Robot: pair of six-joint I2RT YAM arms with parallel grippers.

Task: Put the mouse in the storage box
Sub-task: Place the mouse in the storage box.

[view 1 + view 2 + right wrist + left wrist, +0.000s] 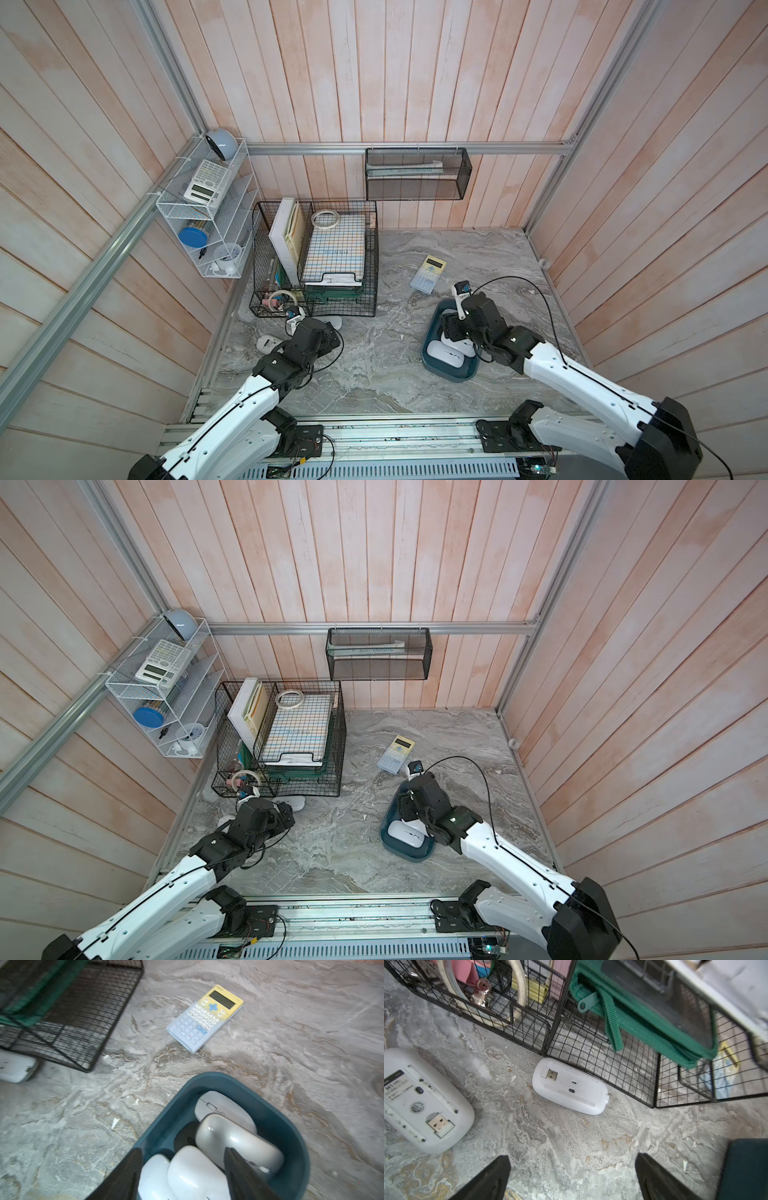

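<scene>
**Left gripper spread and empty, short of an upturned mouse at the basket's foot**

The left gripper (572, 1159) stands wide apart over the table (550, 1136). The mouse (570, 1086) lies belly-up just ahead, far side against the wire basket (623, 1068), long axis along it and roughly parallel to the line between the fingers. A wrist turn is judged necessary. The near side is open; a second mouse (423, 1101) lies apart. The right gripper (182, 1150), fingers parted and pinching nothing, hangs over the storage box (209, 1076), well away.
</scene>
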